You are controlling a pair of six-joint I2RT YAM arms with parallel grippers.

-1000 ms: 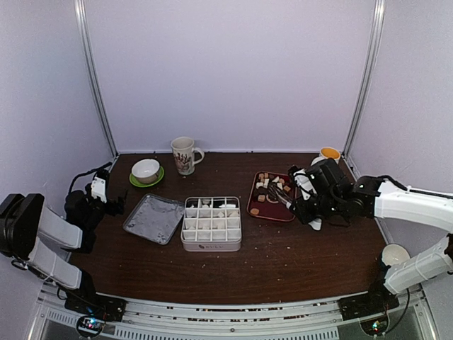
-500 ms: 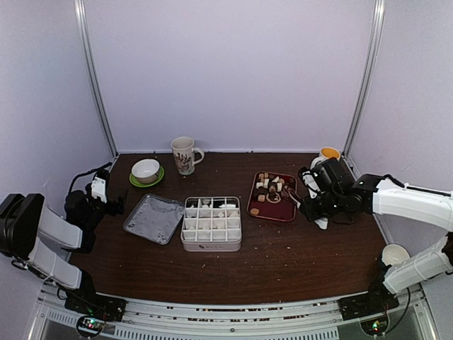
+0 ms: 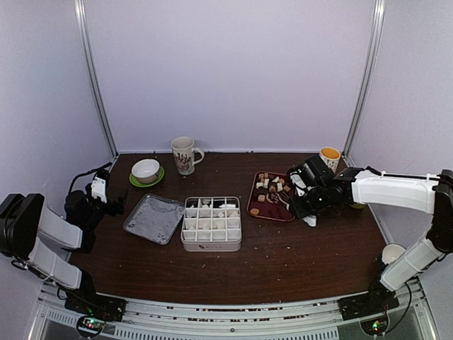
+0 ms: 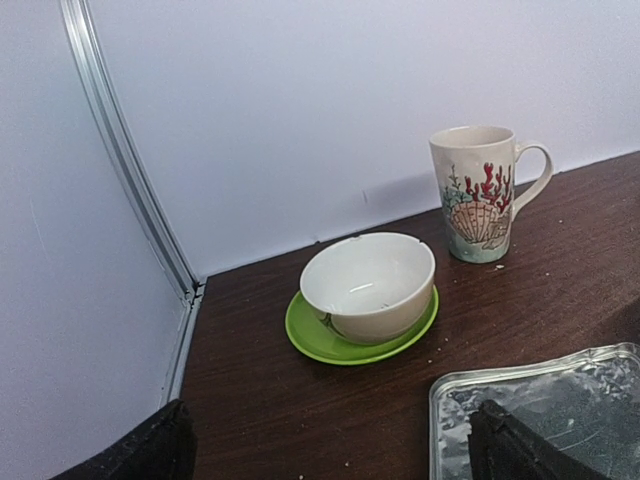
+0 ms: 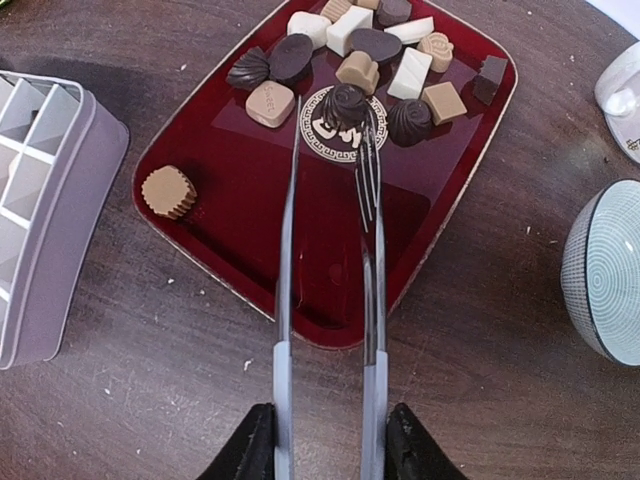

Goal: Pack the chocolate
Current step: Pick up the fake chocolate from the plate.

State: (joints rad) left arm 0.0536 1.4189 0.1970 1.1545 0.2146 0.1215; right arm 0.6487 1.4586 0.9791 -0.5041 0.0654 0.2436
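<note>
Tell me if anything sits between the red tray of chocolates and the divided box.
Nothing visible does: only bare table lies between the red tray and the divided box. The tongs in the right gripper straddle a dark chocolate.

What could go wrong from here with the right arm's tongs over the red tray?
1. The tongs straddle a rounded dark chocolate at their tips; squeezed, it could slip or pop out.
2. A tan piece and a second dark piece sit close beside it on the red tray and may get nudged.
3. The right gripper holds the tongs by their far end, so they might twist on the way to the divided box.
</note>
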